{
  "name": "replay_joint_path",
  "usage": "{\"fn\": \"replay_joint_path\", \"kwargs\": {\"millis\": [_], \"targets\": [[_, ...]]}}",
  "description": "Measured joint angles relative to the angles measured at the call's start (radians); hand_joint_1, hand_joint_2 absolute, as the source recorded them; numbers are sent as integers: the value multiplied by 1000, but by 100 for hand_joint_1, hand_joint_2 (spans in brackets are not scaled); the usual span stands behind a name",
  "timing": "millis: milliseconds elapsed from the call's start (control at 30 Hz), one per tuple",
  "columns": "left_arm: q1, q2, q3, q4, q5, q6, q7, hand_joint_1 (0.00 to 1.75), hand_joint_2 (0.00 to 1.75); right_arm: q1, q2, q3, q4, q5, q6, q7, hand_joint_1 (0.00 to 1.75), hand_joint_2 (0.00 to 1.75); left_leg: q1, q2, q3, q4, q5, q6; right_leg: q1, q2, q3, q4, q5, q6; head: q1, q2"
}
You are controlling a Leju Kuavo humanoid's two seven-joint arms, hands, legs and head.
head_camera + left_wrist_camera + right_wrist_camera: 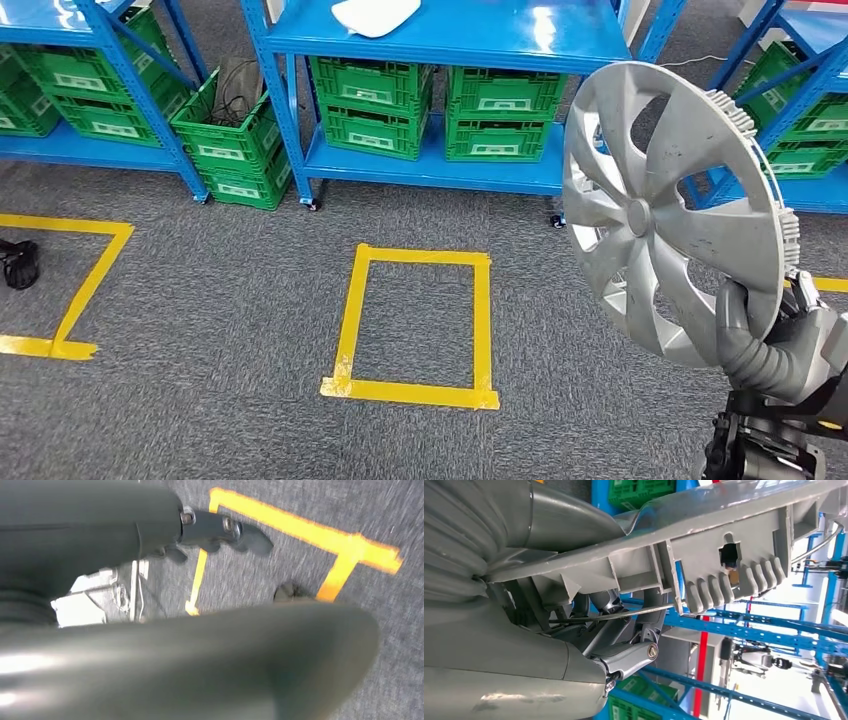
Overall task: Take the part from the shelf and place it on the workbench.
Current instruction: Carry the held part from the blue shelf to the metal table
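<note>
The part is a silver wheel cover (660,200) with curved spokes and a toothed rim. It stands nearly upright at the right of the head view, in front of the shelves. My right hand (770,340) grips its lower edge from below. In the right wrist view the cover's ribbed back (724,555) lies across my right hand (574,650), with the dark fingers (629,655) curled behind the rim. My left hand (100,535) hangs over the carpet holding nothing, its dark fingers (225,530) stretched out.
Blue shelves (440,40) with green crates (370,110) line the far side; a white part (375,15) lies on the top shelf. A yellow tape rectangle (350,310) marks the grey carpet. A dark object (18,262) sits at the far left.
</note>
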Motion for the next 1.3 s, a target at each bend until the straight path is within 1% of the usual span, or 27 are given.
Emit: {"fn": "replay_joint_path", "kwargs": {"millis": [33, 67, 133, 167, 200, 267, 333, 400, 467, 500, 533, 567, 600, 667, 733, 800, 867, 933, 967, 1000, 1033, 1067, 1100, 1167, 1200, 1233, 1300], "targets": [[0, 0, 0, 0, 0, 1, 2, 0, 0, -1, 0, 2, 2, 1, 3, 3, 175, 175, -3, 0, -7, 3, 4, 0, 2, 0, 15, -6, 7, -4, 5, 0], [0, -1, 0, 0, 1, 1, 4, 0, 0, -3, 0, 5, 4, 3, 6, 7, 175, 175, -6, -3, -13, 7, 7, 0, 5, 2, 49, -51, 28, -10, 10, 0], [0, -3, 0, 0, 3, 3, 7, 0, 0, -11, 0, 11, 7, 11, 11, 15, 175, 175, -11, -9, -22, 10, 13, -3, 11, 17, 138, -188, 64, -28, 15, 0], [-1, -3, 0, 0, 4, 3, 9, 0, 0, -15, 0, 14, 8, 16, 11, 18, 175, 175, -12, -12, -27, 12, 17, -6, 13, 25, 169, -239, 73, -36, 15, 0], [-2, -4, 0, -1, 5, 3, 10, 0, 0, -19, 1, 17, 9, 22, 11, 20, 175, 175, -11, -15, -32, 13, 21, -11, 16, 30, 184, -265, 73, -40, 14, 0], [-4, -5, 0, -1, 6, 3, 13, 0, 0, -25, 3, 22, 11, 30, 11, 21, 175, 175, -8, -21, -40, 14, 31, -22, 19, 21, 187, -277, 80, -45, 13, 0], [-4, -6, 0, -1, 7, 3, 15, 0, 0, -30, 4, 27, 12, 34, 12, 23, 175, 175, -7, -23, -55, 28, 22, -33, 15, 5, 189, -289, 90, -53, 14, 0], [-2, -6, 0, 0, 8, 3, 17, 0, 0, -36, 8, 32, 12, 36, 14, 23, 175, 175, -3, -16, -98, 111, -27, -43, 10, -11, 188, -298, 98, -60, 6, 0], [0, -7, 0, 0, 8, 3, 18, 0, 0, -43, 12, 36, 13, 37, 16, 24, 175, 175, 4, -11, -157, 246, -84, -52, 9, -26, 183, -297, 100, -62, -4, 0], [0, -7, 0, 0, 8, 3, 19, 0, 0, -46, 14, 39, 16, 37, 18, 24, 175, 175, 7, -9, -175, 288, -93, -56, 9, -34, 182, -296, 100, -62, -7, 0], [1, -7, 0, 0, 8, 3, 19, 0, 0, -49, 17, 42, 18, 37, 19, 24, 175, 175, 9, -7, -174, 293, -84, -59, 8, -43, 181, -295, 100, -62, -10, 0], [2, -6, 0, 0, 8, 3, 19, 0, 0, -52, 19, 45, 22, 37, 20, 24, 175, 175, 11, -1, -152, 255, -58, -60, 8, -51, 181, -293, 100, -61, -13, 0], [3, -6, 0, 0, 8, 3, 18, 0, 0, -55, 22, 49, 24, 37, 21, 24, 175, 175, 12, 11, -114, 187, -24, -61, 7, -58, 181, -290, 98, -58, -18, 0], [1, -5, 0, 0, 8, 3, 18, 0, 0, -59, 25, 54, 26, 37, 23, 25, 175, 175, 7, 47, -42, 56, 11, -55, 10, -71, 179, -281, 95, -49, -27, 0], [-1, -5, 0, 0, 8, 3, 17, 0, 0, -65, 26, 58, 26, 37, 26, 25, 175, 175, -1, 57, -22, 14, 12, -44, 14, -86, 174, -275, 95, -36, -27, 0], [0, -6, 0, 0, 8, 3, 15, 0, 0, -71, 26, 62, 28, 37, 32, 25, 175, 175, -1, 37, -27, 11, 20, -31, 13, -100, 171, -273, 96, -26, -24, 0], [1, -6, 0, 0, 8, 2, 13, 0, 0, -79, 27, 68, 31, 36, 43, 25, 175, 175, 4, 18, -31, 6, 28, -19, 9, -70, 152, -241, 69, -16, -19, 0], [0, -5, 0, 0, 8, 1, 11, 0, 0, -91, 28, 76, 35, 34, 56, 25, 175, 175, 7, -2, -36, 4, 35, -10, 5, -20, 103, -133, 6, -10, -7, 0], [-1, -5, 1, 0, 8, 0, 10, 0, 0, -96, 29, 81, 37, 33, 61, 25, 175, 175, 7, -13, -39, 5, 38, -8, 5, -8, 73, -61, -25, -10, -1, 0], [-1, -5, 1, 0, 8, -1, 10, 0, 0, -100, 30, 86, 40, 32, 65, 25, 175, 175, 7, -25, -42, 5, 40, -8, 5, -4, 49, -4, -43, -10, 4, 0], [-1, -5, 1, 0, 8, -1, 11, 0, 0, -102, 31, 92, 42, 31, 69, 25, 175, 175, 6, -38, -44, 6, 42, -8, 5, -2, 37, 25, -44, -11, 7, 0], [0, -5, 1, 0, 8, -2, 12, 0, 0, -104, 32, 97, 44, 30, 72, 25, 175, 175, 6, -51, -45, 6, 44, -9, 5, 0, 43, 14, -25, -13, 10, 0], [0, -5, 1, 0, 8, -2, 14, 0, 0, -107, 33, 103, 45, 29, 74, 26, 175, 175, 6, -65, -45, 8, 46, -10, 4, 4, 66, -36, 9, -16, 14, 0], [0, -5, 1, 0, 7, -2, 17, 0, 0, -119, 34, 112, 46, 27, 78, 27, 175, 175, 6, -89, -50, 12, 49, -16, 1, 37, 127, -174, 71, -23, 21, 0], [-1, -5, 1, 0, 7, -2, 17, 0, 0, -127, 34, 116, 46, 26, 79, 27, 175, 175, 5, -100, -56, 15, 52, -21, -1, 54, 152, -225, 83, -25, 23, 0], [-1, -5, 1, 0, 6, -1, 17, 0, 0, -132, 34, 120, 47, 26, 80, 26, 175, 175, 6, -109, -64, 16, 56, -28, -1, 66, 163, -251, 83, -28, 22, 0], [1, -4, 1, 0, 6, -1, 18, 0, 0, -138, 35, 126, 47, 25, 81, 26, 175, 175, 11, -128, -77, 15, 67, -44, 1, 58, 170, -263, 83, -35, 20, 0]]}}
